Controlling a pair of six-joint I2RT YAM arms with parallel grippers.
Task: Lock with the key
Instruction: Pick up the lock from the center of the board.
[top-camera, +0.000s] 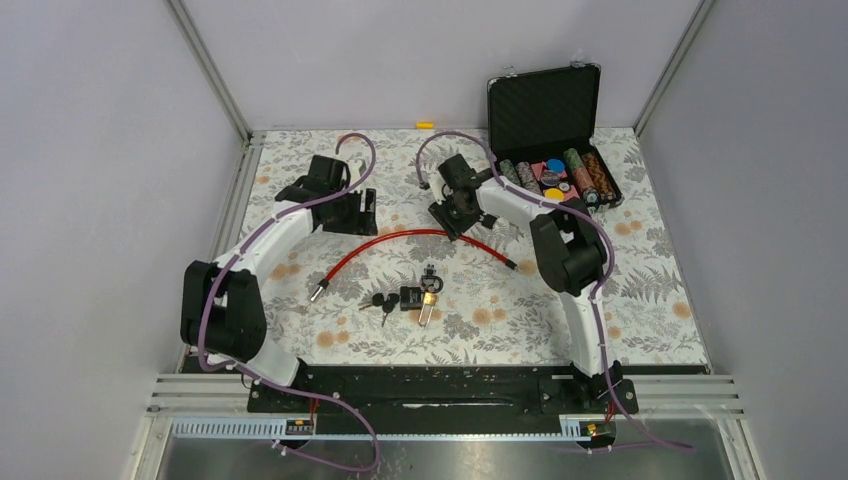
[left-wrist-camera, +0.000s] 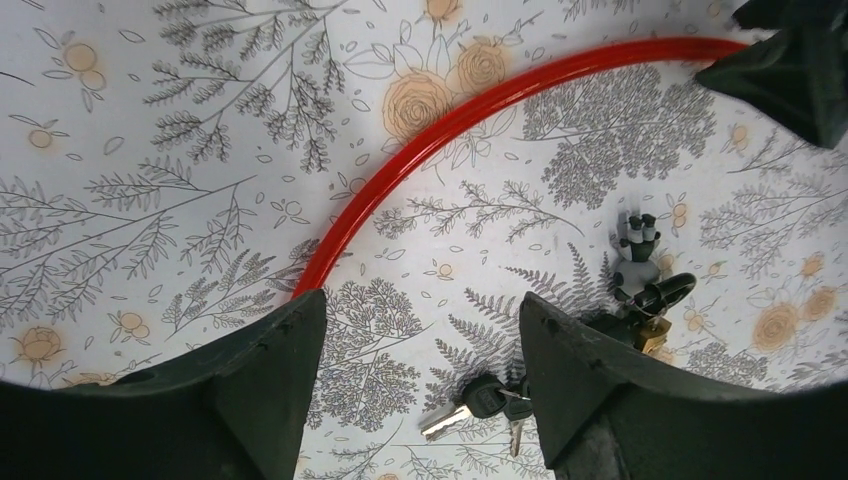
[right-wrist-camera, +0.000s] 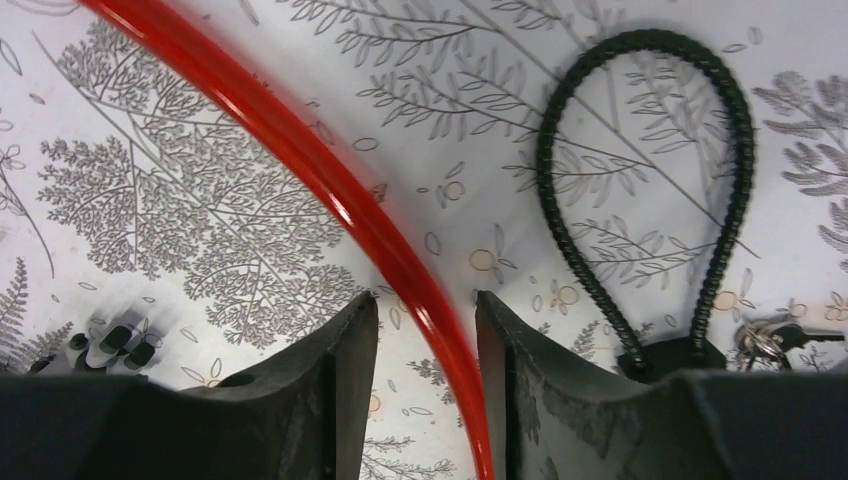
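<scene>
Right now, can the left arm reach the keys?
Probably yes. The left gripper is open and hovering; only the flat red cable lies between it and the keys, and it could pass over that.

High and behind, looking down on the whole tabletop (top-camera: 650, 300); at 2 wrists, close, facing down; red cable (top-camera: 400, 234) shared by all 3.

no readable text on the padlock (top-camera: 411, 297), keys (top-camera: 382, 301) or case (top-camera: 545, 100), no brands, no numbers

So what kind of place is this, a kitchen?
Probably a robot test booth, not a home: plain grey walls on metal posts, with a left arm and right arm bolted at the table edge.
</scene>
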